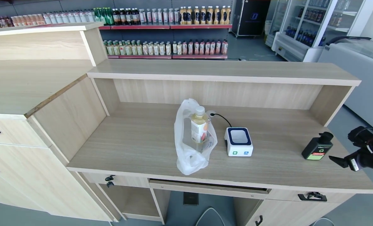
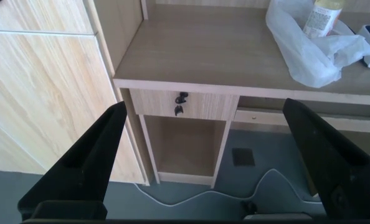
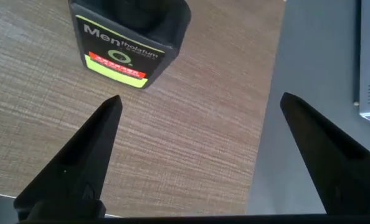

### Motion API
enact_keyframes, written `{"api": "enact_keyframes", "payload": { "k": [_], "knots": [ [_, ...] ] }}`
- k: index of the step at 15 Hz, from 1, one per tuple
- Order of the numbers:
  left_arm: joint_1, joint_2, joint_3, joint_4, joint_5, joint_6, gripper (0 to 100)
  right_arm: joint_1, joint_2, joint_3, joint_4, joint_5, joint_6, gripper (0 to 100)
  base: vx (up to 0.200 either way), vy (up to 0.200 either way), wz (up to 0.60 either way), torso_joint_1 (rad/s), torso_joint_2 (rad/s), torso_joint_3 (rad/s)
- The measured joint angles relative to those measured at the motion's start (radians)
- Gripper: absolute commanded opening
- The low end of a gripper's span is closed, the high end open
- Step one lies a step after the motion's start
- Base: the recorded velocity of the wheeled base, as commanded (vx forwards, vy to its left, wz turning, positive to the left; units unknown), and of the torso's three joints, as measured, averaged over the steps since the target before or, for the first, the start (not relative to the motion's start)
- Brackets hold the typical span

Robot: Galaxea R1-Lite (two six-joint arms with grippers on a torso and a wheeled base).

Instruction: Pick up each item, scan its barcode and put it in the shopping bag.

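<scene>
The black pump bottle [image 1: 317, 147] is standing at the right end of the counter [image 1: 136, 141], well apart from the scanner [image 1: 238, 141]; the right gripper [image 3: 199, 99] is hovering just beside it, jaws wide apart, so picking up seems the step in hand; next it is needing to straddle the body and close; the plastic bag [image 1: 189, 157] is holding an upright drink bottle [image 1: 199, 125]; the left gripper [image 2: 205, 106] is hanging high, jaws apart.
</scene>
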Motion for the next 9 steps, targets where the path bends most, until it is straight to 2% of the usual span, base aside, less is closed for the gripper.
{"api": "enact_keyframes", "payload": {
  "k": [9],
  "knots": [
    [0.0, 0.0, 0.0, 0.0, 0.0, 0.0, 100, 0.072, 0.12, -0.12, -0.001, 0.077, -0.051, 100, 0.0, 0.0, 0.0, 0.0, 0.0, 0.0]
  ]
}}
